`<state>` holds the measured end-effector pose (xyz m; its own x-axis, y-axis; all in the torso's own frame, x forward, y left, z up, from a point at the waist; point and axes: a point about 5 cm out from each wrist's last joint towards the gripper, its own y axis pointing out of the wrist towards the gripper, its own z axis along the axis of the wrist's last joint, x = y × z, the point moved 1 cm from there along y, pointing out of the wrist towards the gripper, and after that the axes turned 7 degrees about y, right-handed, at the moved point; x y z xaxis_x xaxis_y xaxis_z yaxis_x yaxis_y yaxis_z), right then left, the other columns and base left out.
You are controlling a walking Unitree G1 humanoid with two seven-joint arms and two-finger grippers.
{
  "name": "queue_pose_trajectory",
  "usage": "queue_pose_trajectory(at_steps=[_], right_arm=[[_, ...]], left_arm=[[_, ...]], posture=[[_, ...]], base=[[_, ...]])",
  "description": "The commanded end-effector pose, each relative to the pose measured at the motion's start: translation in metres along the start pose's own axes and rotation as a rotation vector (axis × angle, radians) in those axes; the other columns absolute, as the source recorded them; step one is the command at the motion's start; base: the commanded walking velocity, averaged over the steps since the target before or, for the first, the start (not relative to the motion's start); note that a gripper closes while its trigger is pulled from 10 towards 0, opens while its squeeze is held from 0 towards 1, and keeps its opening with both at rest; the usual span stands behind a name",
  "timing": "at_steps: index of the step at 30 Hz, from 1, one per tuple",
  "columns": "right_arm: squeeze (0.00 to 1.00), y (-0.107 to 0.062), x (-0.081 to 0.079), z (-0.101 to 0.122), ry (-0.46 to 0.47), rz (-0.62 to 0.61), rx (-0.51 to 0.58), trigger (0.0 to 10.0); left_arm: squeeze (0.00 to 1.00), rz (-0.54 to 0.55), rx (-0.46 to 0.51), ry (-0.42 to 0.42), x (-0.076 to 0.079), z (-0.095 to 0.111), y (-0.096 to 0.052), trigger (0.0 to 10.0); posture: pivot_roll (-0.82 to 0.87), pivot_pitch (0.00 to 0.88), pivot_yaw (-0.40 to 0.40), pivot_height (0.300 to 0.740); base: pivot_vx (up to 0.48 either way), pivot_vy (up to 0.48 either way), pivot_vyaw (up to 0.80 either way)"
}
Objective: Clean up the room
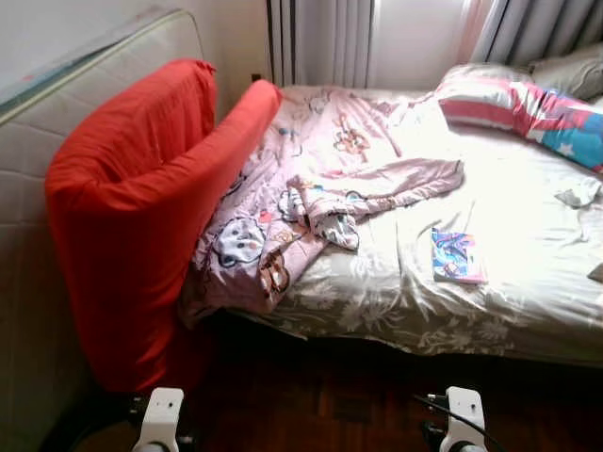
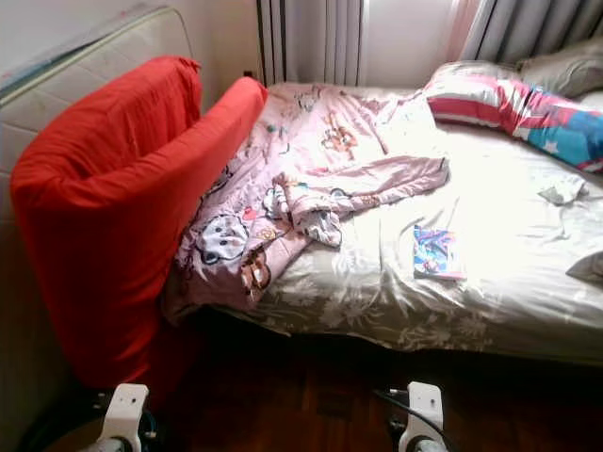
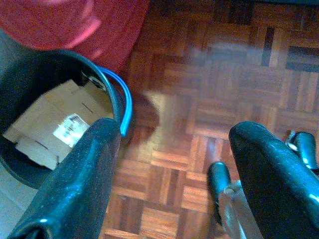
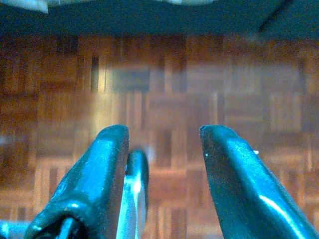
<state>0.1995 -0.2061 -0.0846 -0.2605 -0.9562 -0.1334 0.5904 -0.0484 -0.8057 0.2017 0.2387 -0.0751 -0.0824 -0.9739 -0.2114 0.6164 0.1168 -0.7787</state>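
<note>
Currently both grippers hang apart-fingered and empty over parquet; the book [image 1: 458, 256] lies on the bed [image 1: 528, 311], ahead of the right gripper [image 4: 162, 164], long axis pointing away; left gripper [image 3: 172, 164] farther

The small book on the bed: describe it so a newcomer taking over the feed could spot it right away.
Start at the bed with the pale floral sheet. Past the crumpled pink cartoon-print blanket, toward the robot's right and near the front edge, a thin flat book lies alone on bare sheet. Its glossy blue and pink cover and straight rectangular edges set it apart from the soft bedding and the striped pillow farther back.
</note>
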Motion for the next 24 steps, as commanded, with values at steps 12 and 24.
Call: queue_pose_trajectory(at_steps=[12,24], right_arm=[[0.0,0.0004,-0.002,0.0009,0.002,0.008,-0.001,10.0],[0.0,0.0005,-0.0021,0.002,0.0,0.012,0.0,10.0]], left_arm=[[0.0,0.01,-0.03,-0.045,-0.0014,-0.0085,-0.0014,10.0],[0.0,0.01,-0.013,-0.071,-0.001,-0.0068,-0.0013,10.0]], posture=[[0.02,0.0,-0.008,0.74],[0.02,0.0,-0.008,0.74]], base=[[0.0,0.0,0.0],[0.0,-0.117,0.0]])
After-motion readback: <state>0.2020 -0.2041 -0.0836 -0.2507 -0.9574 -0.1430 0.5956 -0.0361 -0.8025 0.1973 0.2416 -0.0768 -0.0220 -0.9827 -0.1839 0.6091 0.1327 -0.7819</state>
